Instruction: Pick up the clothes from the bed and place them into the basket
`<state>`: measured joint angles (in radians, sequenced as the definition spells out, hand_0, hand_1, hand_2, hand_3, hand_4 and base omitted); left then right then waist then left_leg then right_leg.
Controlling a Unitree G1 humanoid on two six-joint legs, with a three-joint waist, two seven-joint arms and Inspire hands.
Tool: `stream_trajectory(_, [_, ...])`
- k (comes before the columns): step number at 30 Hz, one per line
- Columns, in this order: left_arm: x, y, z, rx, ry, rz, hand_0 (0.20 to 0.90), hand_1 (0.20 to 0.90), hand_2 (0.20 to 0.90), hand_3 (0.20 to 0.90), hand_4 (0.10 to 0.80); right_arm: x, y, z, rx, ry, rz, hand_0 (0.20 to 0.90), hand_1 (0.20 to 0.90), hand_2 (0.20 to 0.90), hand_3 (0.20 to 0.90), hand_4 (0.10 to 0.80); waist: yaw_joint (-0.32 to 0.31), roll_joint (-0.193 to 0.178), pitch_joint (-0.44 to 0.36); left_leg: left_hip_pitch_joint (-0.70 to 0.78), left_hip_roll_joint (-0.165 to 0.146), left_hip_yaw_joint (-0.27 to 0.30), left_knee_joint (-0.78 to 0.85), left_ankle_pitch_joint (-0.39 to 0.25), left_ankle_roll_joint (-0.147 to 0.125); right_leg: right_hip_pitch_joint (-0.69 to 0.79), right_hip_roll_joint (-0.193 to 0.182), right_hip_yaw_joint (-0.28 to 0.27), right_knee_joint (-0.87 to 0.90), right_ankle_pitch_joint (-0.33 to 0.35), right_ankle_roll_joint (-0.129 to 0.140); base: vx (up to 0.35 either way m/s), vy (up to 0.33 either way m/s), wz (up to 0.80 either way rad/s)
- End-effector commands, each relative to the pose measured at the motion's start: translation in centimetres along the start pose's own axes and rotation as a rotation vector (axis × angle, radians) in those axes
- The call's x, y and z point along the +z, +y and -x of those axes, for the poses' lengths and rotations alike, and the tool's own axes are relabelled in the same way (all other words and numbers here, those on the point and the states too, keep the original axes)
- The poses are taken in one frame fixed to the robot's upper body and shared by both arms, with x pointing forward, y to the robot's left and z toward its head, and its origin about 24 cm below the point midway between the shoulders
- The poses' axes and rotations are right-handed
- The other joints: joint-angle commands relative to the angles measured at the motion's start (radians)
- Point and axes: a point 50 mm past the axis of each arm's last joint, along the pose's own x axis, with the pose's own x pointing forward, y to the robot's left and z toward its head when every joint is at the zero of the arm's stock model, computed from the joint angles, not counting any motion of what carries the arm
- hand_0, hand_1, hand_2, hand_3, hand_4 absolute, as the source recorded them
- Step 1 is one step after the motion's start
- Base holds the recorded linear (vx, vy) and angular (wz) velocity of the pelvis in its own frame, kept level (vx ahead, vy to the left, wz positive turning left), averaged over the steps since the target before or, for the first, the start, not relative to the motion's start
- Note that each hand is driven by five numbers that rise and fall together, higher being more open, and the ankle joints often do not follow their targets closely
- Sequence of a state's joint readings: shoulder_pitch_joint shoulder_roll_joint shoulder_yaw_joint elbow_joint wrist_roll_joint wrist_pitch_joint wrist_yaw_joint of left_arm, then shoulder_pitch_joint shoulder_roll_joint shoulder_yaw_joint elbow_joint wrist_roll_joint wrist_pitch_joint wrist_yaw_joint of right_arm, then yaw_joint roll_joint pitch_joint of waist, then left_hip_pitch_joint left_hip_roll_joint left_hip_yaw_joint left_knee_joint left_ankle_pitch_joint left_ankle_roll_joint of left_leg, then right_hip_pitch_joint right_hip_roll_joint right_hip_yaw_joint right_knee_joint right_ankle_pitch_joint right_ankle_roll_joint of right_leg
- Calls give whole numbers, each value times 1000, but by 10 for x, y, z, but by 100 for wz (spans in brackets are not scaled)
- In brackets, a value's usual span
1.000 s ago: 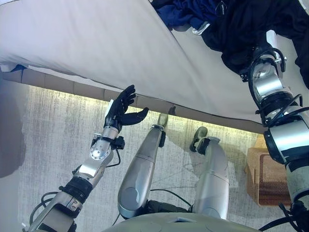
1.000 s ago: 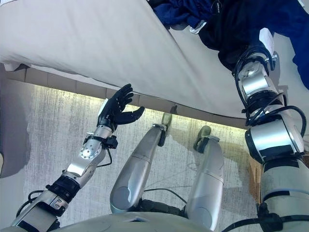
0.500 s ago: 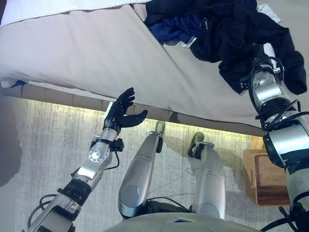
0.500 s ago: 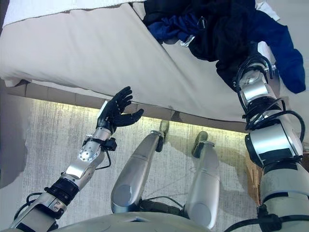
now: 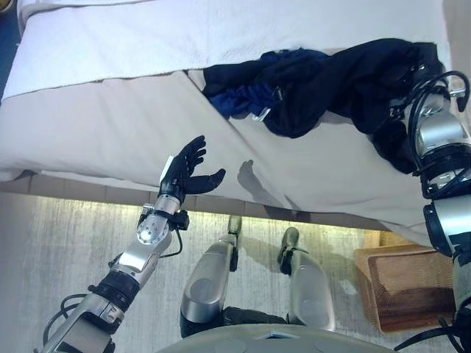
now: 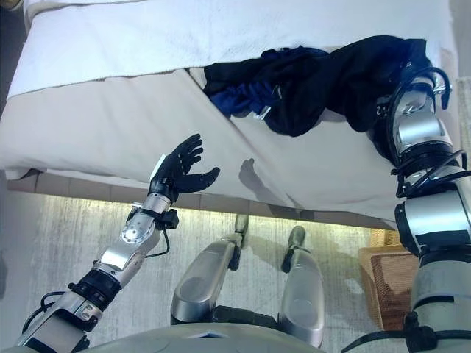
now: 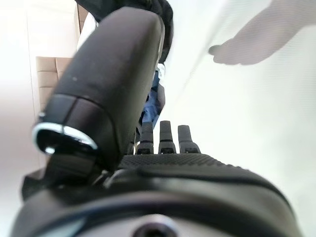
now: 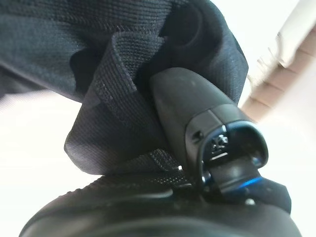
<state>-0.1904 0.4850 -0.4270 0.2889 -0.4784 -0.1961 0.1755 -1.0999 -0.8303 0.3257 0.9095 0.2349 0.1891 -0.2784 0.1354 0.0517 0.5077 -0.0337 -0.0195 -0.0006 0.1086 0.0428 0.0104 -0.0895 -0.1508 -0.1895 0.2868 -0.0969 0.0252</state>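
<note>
A black garment (image 5: pixel 346 77) and a blue garment (image 5: pixel 239 95) lie bunched together on the bed (image 5: pixel 110 125). My right hand is buried in the right end of the black garment. In the right wrist view its thumb (image 8: pixel 197 108) presses into a fold of the black cloth (image 8: pixel 98 74), pinched against the palm. My left hand (image 5: pixel 184 169) is open and empty, held up over the bed's near edge, well left of the clothes. A wicker basket (image 5: pixel 401 287) stands on the floor at the lower right.
A white cover (image 5: pixel 147 37) lies across the far part of the bed. A lit strip runs under the bed's edge above the grey carpet (image 5: pixel 51 250). The basket sits close to the bed's side.
The whole picture has shifted down, so the camera moved and more of the bed shows. The black garment now stretches out towards my right hand. My left hand keeps its pose.
</note>
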Motion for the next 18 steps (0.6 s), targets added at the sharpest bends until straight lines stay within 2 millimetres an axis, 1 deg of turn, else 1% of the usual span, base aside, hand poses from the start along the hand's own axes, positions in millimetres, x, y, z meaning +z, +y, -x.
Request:
stream_trajectory(1, [-26, 6, 20, -20, 85, -33, 900, 900, 900, 900, 800, 53, -45, 0, -136, -277, -7, 300, 300, 300, 200, 100, -20, -77, -297, -30, 20, 18, 158, -180, -32, 76, 7, 11, -110, 25, 2, 172, 42, -7])
stream_trajectory(2, [-30, 6, 23, -30, 99, -42, 900, 900, 900, 900, 800, 55, -49, 1, -146, -287, -9, 300, 300, 300, 200, 100, -23, -77, -302, -26, 18, 21, 169, -190, -31, 84, 6, 15, -114, 26, 2, 154, 66, -9])
stream_trajectory(3, [-38, 7, 28, -47, 129, -62, 900, 900, 900, 900, 800, 58, -56, 2, -165, -306, -7, 300, 300, 300, 200, 100, -31, -79, -312, -17, 13, 26, 182, -209, -29, 97, 2, 24, -123, 31, 7, 133, 71, -12])
stream_trajectory(5, [-47, 8, 34, -64, 165, -78, 900, 900, 900, 900, 800, 61, -61, 4, -185, -326, -5, 300, 300, 300, 200, 100, -41, -80, -322, 5, 7, 38, 174, -218, -25, 110, -4, 39, -154, 57, 25, 100, 72, -18])
stream_trajectory(6, [-53, 11, 38, -78, 194, -81, 900, 900, 900, 900, 800, 66, -64, 6, -207, -344, -5, 300, 300, 300, 200, 100, -54, -79, -333, 27, 2, 51, 138, -208, -24, 113, -9, 52, -195, 99, 51, 30, 62, -18])
stream_trajectory(7, [-54, 12, 38, -77, 201, -81, 900, 900, 900, 900, 800, 70, -65, 7, -214, -360, -15, 300, 300, 300, 200, 100, -60, -78, -337, 43, 0, 63, 101, -193, -24, 113, -13, 54, -226, 131, 68, -21, 52, -15])
stream_trajectory(8, [-54, 13, 39, -71, 204, -89, 900, 900, 900, 900, 800, 75, -66, 9, -221, -379, -29, 300, 300, 300, 200, 100, -63, -76, -340, 61, 0, 79, 61, -176, -25, 105, -20, 41, -250, 167, 87, -48, 17, -14])
stream_trajectory(9, [-54, 14, 39, -69, 205, -94, 900, 900, 900, 900, 800, 76, -66, 9, -224, -385, -32, 300, 300, 300, 200, 100, -63, -75, -341, 68, 0, 83, 48, -170, -25, 103, -23, 38, -256, 176, 91, -94, 12, -33])
stream_trajectory(10, [-53, 16, 38, -53, 204, -108, 900, 900, 900, 900, 800, 81, -65, 11, -232, -404, -40, 300, 300, 300, 200, 100, -67, -70, -340, 87, 5, 96, 12, -160, -23, 76, -30, 29, -240, 196, 100, -154, 20, -52])
stream_trajectory(11, [-50, 21, 35, -24, 199, -116, 900, 900, 900, 900, 800, 87, -66, 13, -237, -420, -54, 300, 300, 300, 200, 100, -71, -63, -338, 100, 19, 120, -19, -145, -17, 50, -35, 12, -195, 197, 104, -233, 23, -56])
stream_trajectory(12, [-46, 27, 34, 2, 193, -119, 900, 900, 900, 900, 800, 91, -67, 14, -243, -432, -69, 300, 300, 300, 200, 100, -63, -57, -342, 96, 37, 148, -31, -128, -14, 54, -32, -18, -154, 156, 97, -259, -24, -52])
stream_trajectory(13, [-43, 32, 31, 23, 186, -121, 900, 900, 900, 900, 800, 94, -69, 14, -249, -446, -79, 300, 300, 300, 200, 100, -54, -58, -346, 88, 45, 164, -31, -121, -12, 69, -28, -41, -141, 126, 90, -221, -86, -44])
stream_trajectory(14, [-40, 35, 29, 39, 184, -120, 900, 900, 900, 900, 800, 97, -71, 14, -254, -456, -82, 300, 300, 300, 200, 100, -49, -64, -352, 81, 47, 168, -25, -119, -15, 86, -26, -53, -160, 123, 89, -165, -131, -69])
stream_trajectory(16, [-40, 37, 26, 51, 190, -121, 900, 900, 900, 900, 800, 100, -78, 16, -273, -464, -72, 300, 300, 300, 200, 100, -56, -76, -361, 73, 50, 160, -30, -108, -21, 83, -16, -52, -181, 144, 92, -72, -115, -70])
stream_trajectory(17, [-43, 36, 24, 66, 211, -112, 900, 900, 900, 900, 800, 102, -83, 17, -286, -467, -56, 300, 300, 300, 200, 100, -69, -83, -367, 86, 61, 158, -44, -101, -27, 87, -4, -44, -187, 134, 87, -20, -74, -32])
stream_trajectory(18, [-43, 36, 24, 66, 211, -112, 900, 900, 900, 900, 800, 102, -84, 17, -287, -467, -55, 300, 300, 300, 200, 100, -68, -82, -366, 87, 61, 158, -45, -100, -27, 88, -4, -44, -187, 134, 87, 3, -86, -12])
